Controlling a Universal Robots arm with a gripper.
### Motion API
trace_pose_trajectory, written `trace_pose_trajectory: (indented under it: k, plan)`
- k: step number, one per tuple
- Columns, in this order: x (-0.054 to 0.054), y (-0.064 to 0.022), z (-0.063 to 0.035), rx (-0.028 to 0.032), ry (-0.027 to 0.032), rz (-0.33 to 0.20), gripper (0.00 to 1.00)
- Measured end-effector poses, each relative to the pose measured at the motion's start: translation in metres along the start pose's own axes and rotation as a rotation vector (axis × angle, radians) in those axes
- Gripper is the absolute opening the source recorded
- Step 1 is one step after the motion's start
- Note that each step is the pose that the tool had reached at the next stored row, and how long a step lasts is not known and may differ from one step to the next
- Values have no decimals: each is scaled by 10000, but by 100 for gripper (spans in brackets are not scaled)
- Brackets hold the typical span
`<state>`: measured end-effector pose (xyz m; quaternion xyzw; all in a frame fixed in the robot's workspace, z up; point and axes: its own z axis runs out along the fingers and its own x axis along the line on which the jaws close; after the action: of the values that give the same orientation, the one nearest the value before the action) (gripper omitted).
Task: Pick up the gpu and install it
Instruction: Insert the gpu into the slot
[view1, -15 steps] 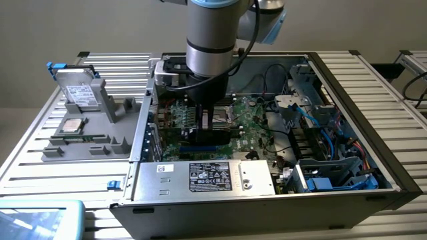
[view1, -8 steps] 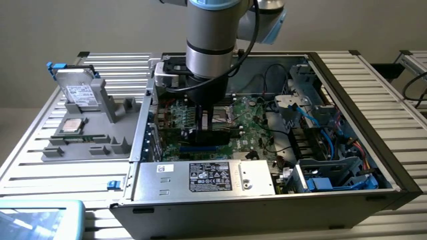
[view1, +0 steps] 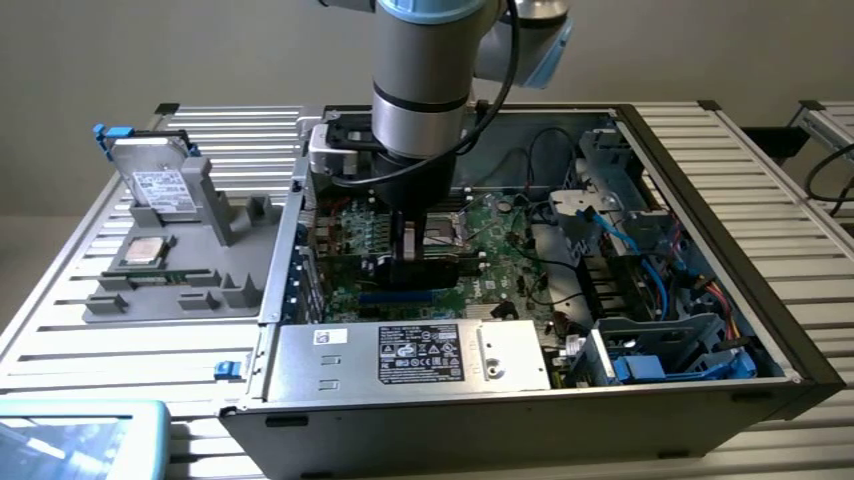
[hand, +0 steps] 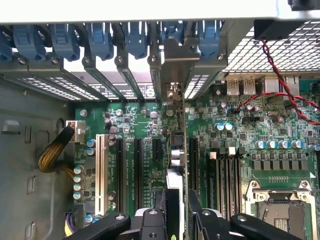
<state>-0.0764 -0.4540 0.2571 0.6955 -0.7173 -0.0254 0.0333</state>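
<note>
Now grips the gpu (hand: 176, 150) edge-on in the closed end effector (hand: 177, 212), straight beneath it inside the computer case (view1: 747, 300), long axis parallel to the expansion slots (hand: 121, 170) of the motherboard (hand: 235, 125), silver bracket (hand: 173, 70) toward the rear slot openings (hand: 107, 90), card upright at one slot, seating impossible to judge.

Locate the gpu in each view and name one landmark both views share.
Exterior view: gpu in the hand, over the motherboard.
Wrist view: gpu edge-on in the hand, among the black slots.
Shared landmark: the green motherboard.
</note>
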Motion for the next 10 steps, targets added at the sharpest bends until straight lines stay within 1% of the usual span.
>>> trace_pose_trajectory:
  k: [2, 7, 10]
  plan:
    - [0, 0, 1, -5, 6, 1, 28]
    - [0, -1, 15, -4, 54, 4, 28]
    - [0, -1, 15, -4, 59, 5, 28]
